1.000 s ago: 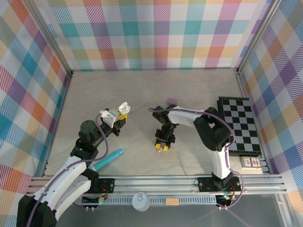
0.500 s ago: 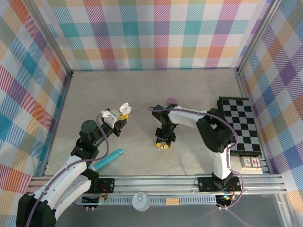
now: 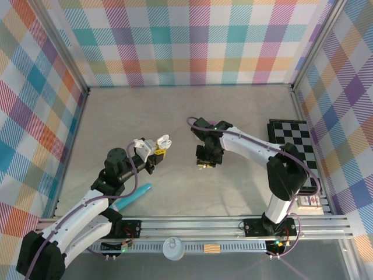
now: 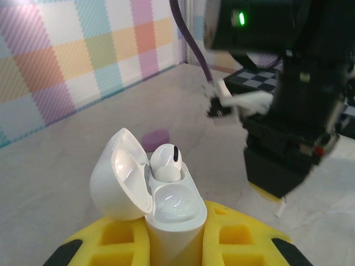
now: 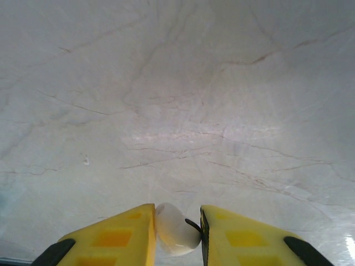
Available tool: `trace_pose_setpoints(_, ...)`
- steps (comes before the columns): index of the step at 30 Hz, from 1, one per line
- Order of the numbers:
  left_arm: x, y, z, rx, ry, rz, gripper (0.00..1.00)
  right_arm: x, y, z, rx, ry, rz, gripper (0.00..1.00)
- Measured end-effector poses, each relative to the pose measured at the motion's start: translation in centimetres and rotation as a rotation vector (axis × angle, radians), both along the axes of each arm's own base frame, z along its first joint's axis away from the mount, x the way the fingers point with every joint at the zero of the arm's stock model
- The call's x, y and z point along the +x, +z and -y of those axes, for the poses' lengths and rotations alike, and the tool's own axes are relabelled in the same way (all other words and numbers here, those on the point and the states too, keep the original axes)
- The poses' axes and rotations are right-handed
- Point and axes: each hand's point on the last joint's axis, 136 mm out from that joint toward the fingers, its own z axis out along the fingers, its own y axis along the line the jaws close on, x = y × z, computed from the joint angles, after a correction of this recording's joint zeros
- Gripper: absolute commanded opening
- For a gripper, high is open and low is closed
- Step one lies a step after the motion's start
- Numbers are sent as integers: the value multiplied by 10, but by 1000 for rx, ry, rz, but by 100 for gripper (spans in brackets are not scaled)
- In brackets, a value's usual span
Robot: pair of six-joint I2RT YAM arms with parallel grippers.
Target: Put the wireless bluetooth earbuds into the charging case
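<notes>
**Left gripper** [image 4: 175, 244]: the jaws are closed on the white charging case [image 4: 173, 213]. The case is held upright with its lid [image 4: 119, 177] standing open to the left. Its lower body is sunk between the yellow pads [image 4: 238, 244] and cut off by the frame edge. A seated earbud [image 4: 166, 160], white, rests in the far socket, and the near socket [image 4: 176, 200] is bare. Beyond the case a blurred purple patch [image 4: 155, 137] lies on the counter [image 4: 66, 166]; I cannot tell what it is.

**Right gripper** [image 5: 177, 221]: the jaws are narrow, pinching a held earbud [image 5: 176, 227], also white, between their yellow tips above bare counter. The earbud's lower part is in view. From overhead, this gripper hangs just right of the open case and apart from it, and its earbud shows there as a small white fleck.

**Elsewhere:** a turquoise stick [image 3: 139, 192] lies by the left arm, its near end hidden beneath the arm.
</notes>
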Motion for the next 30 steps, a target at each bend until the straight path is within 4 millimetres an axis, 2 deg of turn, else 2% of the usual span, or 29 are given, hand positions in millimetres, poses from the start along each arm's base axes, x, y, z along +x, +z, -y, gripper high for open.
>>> trace_pose_setpoints(7,-8,-36,22,43,-98,-69,0,16,51,-5,53,28,110,27)
trace_pose_setpoints(15,-1,-57,42,87,-170,-35,0,19,91,-17,142,61,123,27)
trace_pose_setpoints(21,-3,-67,58,111,-231,0,0,13,103,-29,225,79,85,27)
trace_pose_setpoints(30,2,-60,64,108,-226,56,0,10,99,-35,252,88,58,29)
